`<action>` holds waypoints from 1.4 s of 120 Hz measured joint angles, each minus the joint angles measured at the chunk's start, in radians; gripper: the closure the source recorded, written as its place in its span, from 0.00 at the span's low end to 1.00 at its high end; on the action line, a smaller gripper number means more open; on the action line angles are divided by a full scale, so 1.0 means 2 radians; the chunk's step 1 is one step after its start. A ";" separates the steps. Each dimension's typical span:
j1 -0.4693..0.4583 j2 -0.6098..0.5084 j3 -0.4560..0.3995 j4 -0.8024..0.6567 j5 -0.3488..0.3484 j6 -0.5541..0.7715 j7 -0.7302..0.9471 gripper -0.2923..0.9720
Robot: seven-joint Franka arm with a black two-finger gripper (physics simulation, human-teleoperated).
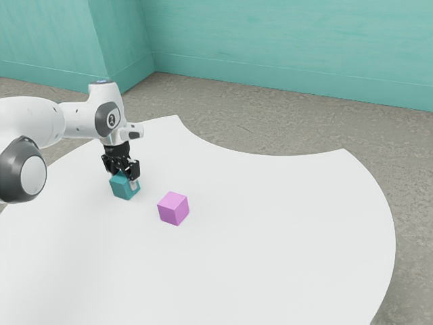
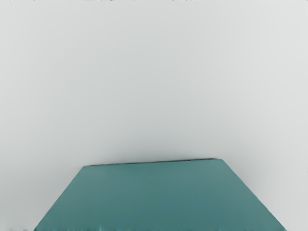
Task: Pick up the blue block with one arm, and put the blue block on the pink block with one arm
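top of blue block (image 1: pixel 123 191) behind gripper (image 1: pixel 126 177)

The exterior view overlooks the curved white tabletop (image 1: pixel 270 257) from beside the white robot arm (image 1: pixel 61 125). The wrist view looks closely down on the teal cube (image 2: pixel 159 197), which both views share.

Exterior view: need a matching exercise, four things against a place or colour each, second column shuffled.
Things:
1. blue block
2. pink block
3. table
4. floor

Descriptions:
a. grey and speckled, around the table
b. right under the gripper
c. white, with a curved edge
d. on the table, apart from the gripper, toward the exterior view's right of the other block

Pairs: 1-b, 2-d, 3-c, 4-a
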 joint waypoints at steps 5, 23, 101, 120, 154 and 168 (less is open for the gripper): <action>0.000 -0.001 0.000 0.000 0.000 0.000 -0.001 0.48; 0.000 -0.004 0.000 0.000 0.001 -0.002 -0.004 0.49; -0.032 -0.066 -0.037 -0.026 0.003 -0.042 -0.016 0.49; -0.045 -0.082 -0.040 -0.046 0.002 -0.043 -0.021 0.49; -0.060 -0.093 -0.048 -0.063 0.001 -0.043 -0.032 0.49; -0.064 -0.094 -0.054 -0.066 0.001 -0.044 -0.038 0.49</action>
